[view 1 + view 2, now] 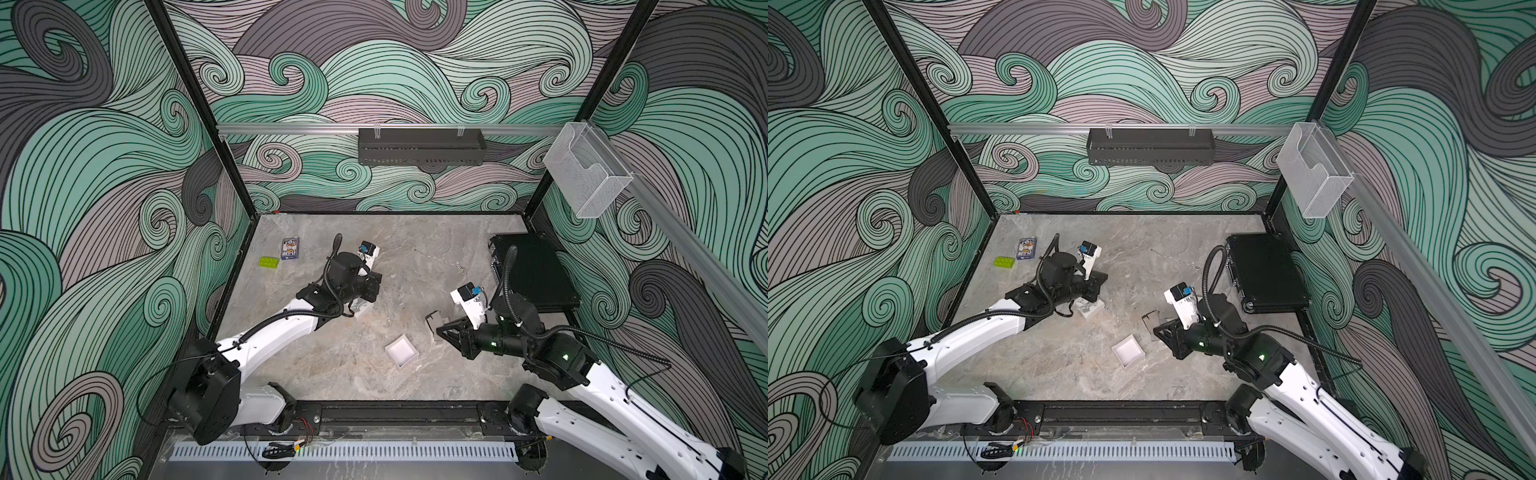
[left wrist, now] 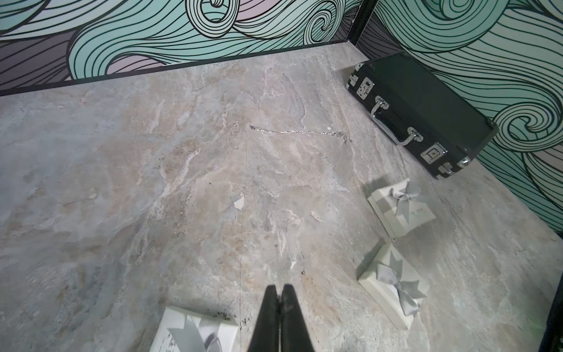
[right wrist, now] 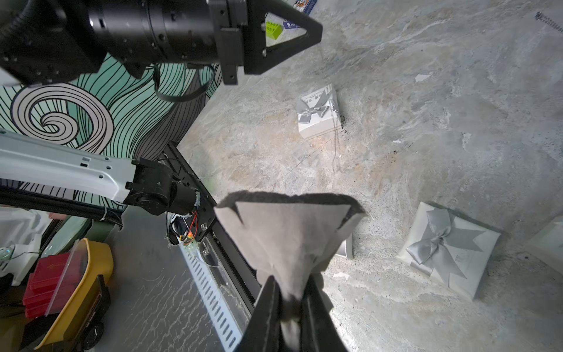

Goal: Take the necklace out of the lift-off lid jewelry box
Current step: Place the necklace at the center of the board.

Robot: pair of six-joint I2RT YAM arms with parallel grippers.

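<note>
The left gripper (image 2: 279, 288) hangs over the middle of the bench, left of centre, with its jaws pressed together on nothing. A closed gift box with a grey bow (image 1: 362, 309) sits just beneath that arm. Nearer the front edge lies an open white box (image 1: 401, 351), its inside bare. Just right of it, the right gripper (image 3: 291, 283) is clamped on one corner of a grey felt pad (image 3: 283, 231), which it holds clear of the bench.

The necklace (image 2: 298, 132) is already outside any box. It lies in a nearly straight line on the bare stone toward the far right corner, near the black case (image 1: 536, 270) but not touching it.

I judge the necklace very light, limp and slippery. It lies flat against the surface, so a pinch on the thin run of chain could slide off. The small clump at the end nearest the case looks like the best hold. Lifted there, the rest will dangle and may snag.
</note>
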